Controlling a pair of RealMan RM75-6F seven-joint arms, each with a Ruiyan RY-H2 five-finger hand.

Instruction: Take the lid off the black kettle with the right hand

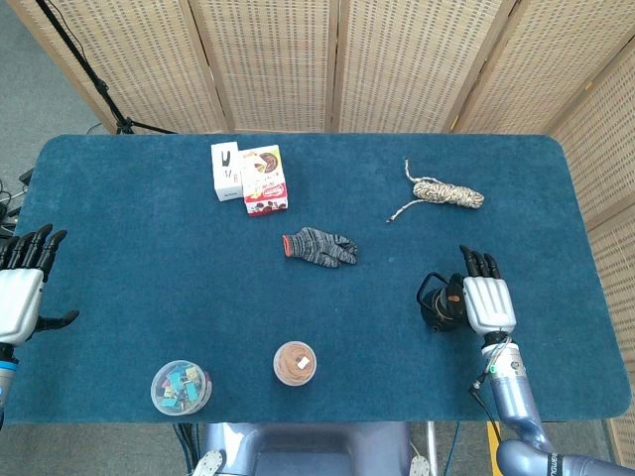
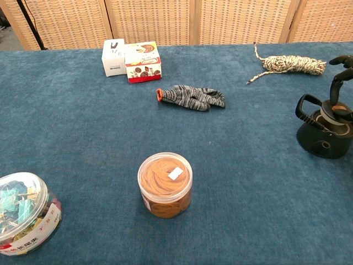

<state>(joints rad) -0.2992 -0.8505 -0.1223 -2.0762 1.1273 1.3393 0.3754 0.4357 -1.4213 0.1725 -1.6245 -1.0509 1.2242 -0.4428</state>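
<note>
The black kettle (image 2: 324, 130) stands near the right edge of the blue surface (image 1: 149, 258), directly under and just left of the right robot hand (image 1: 487, 302). Its lid (image 2: 337, 113), dark with an orange centre, sits at the kettle's top; in the chest view it looks tilted and slightly raised, with the robot hand's dark fingers (image 2: 339, 83) reaching down onto it. Whether the fingers actually grip the lid I cannot tell. The kettle's loop handle (image 2: 306, 107) juts out on the side away from this robot hand.

Beyond the right robot hand's fingertips lies a coil of speckled rope (image 1: 445, 192). Further to its left lies a grey knitted glove (image 1: 319, 246), and past that two small boxes (image 1: 250, 175) side by side. A round tub of rubber bands (image 1: 295, 363) and a tub of coloured clips (image 1: 180, 387) stand by the near edge.

The left robot hand (image 1: 22, 297) hovers at the surface's far left edge, fingers spread, holding nothing.
</note>
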